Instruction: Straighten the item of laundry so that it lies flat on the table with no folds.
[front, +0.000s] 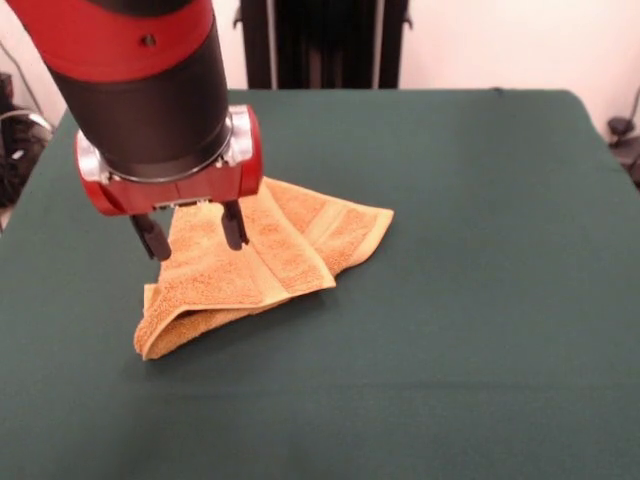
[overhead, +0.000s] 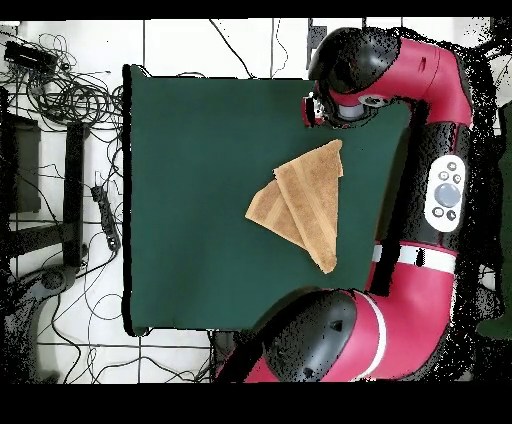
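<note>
The orange-tan towel (front: 260, 265) lies folded into a rough triangle on the dark green table (front: 480, 200), left of the middle. Layers overlap and a ribbed band runs across the top fold. My gripper (front: 195, 243) hangs well above the towel's left part, its two black fingers (front: 235, 225) spread apart with nothing between them. In the overhead view the towel (overhead: 300, 205) shows as a folded wedge on the table (overhead: 190, 180). The gripper is hidden there under the arm's red and black wrist (overhead: 350, 70).
The black pedestal (front: 320, 40) stands past the table's far edge. The red arm (overhead: 430, 200) runs along the table's right side in the overhead view. Cables and dark equipment (overhead: 60, 100) lie on the floor off the left edge.
</note>
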